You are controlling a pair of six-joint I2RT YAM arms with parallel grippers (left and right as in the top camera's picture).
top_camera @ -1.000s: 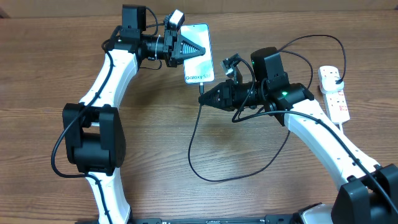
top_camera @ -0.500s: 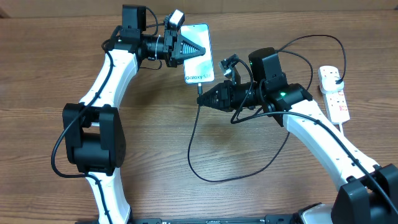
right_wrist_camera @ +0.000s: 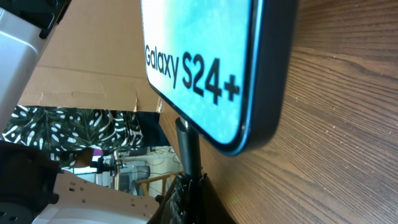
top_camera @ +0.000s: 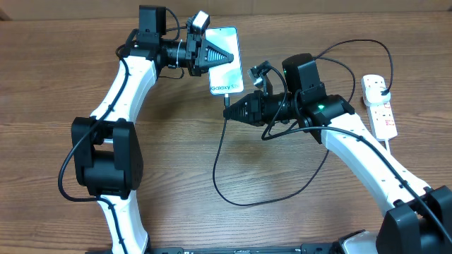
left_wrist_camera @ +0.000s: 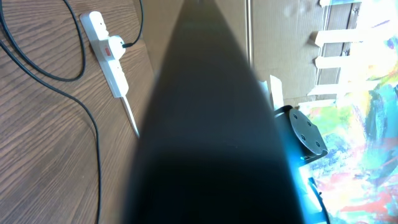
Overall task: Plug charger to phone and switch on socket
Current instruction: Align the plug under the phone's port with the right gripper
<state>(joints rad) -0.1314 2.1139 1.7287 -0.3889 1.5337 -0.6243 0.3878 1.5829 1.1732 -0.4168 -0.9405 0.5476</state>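
Note:
The phone (top_camera: 225, 60) is held up above the table at the back middle, blue-teal screen up, text end toward me; the right wrist view shows that end (right_wrist_camera: 205, 68) close up. My left gripper (top_camera: 224, 56) is shut on the phone's upper part; the left wrist view is mostly filled by a dark blur. My right gripper (top_camera: 230, 109) is shut on the charger's black connector (right_wrist_camera: 188, 146), whose tip meets the phone's lower edge. The black cable (top_camera: 222, 169) loops across the table. Its plug (top_camera: 383, 92) sits in the white socket strip (top_camera: 379, 106) at the right.
The strip also shows in the left wrist view (left_wrist_camera: 107, 51) with its thick white cord (left_wrist_camera: 130, 117). The black cable runs over the table's middle and behind my right arm (top_camera: 367, 152). Cardboard lines the far edge.
My right gripper has stayed at the phone's lower end with the connector. The left arm and phone have not moved.

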